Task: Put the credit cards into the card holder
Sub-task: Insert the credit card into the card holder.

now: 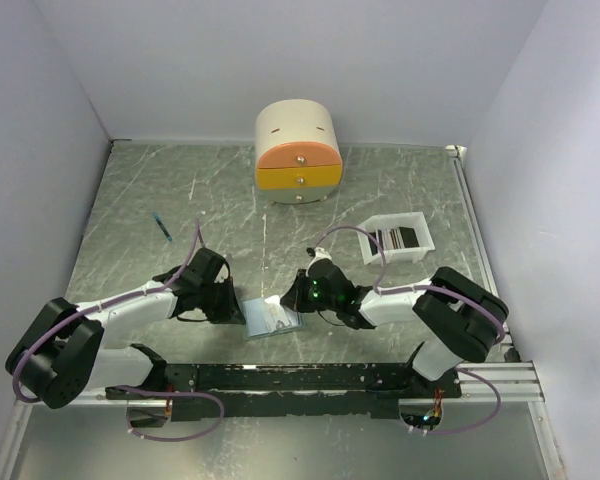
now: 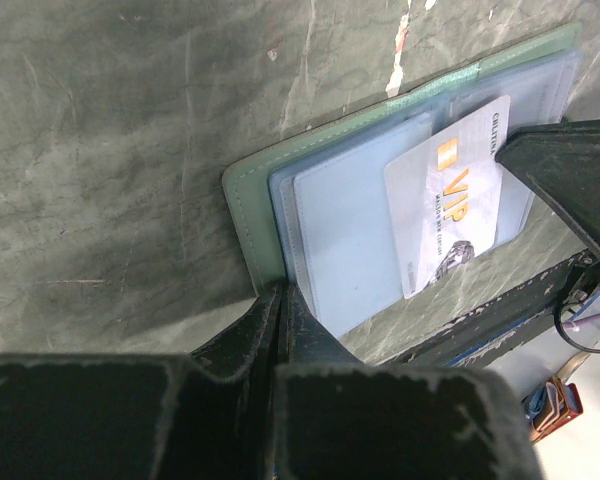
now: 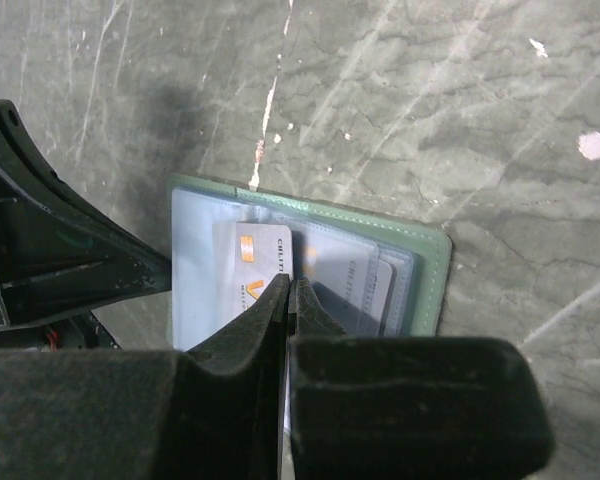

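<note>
Card holder (image 1: pixel 272 319) lies open on counter (image 1: pixel 180 190) btwn your arms. Your left hand (image 2: pixel 278 298) is pinched tight on its green edge; right hand (image 3: pixel 288 292) is clamped on a white VIP card (image 2: pixel 448 205), part-way into a blue pocket. More cards (image 1: pixel 400 238) sit in white tray (image 1: pixel 370 248), far right.

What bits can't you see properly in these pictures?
1. Top view: the cards in the white tray are too small to count.
2. Top view: the wallet is too small to show its pockets.
3. Left wrist view: the left end effector hides the wallet's near corner.
4. Right wrist view: the right end effector covers the white card's lower part.
</note>
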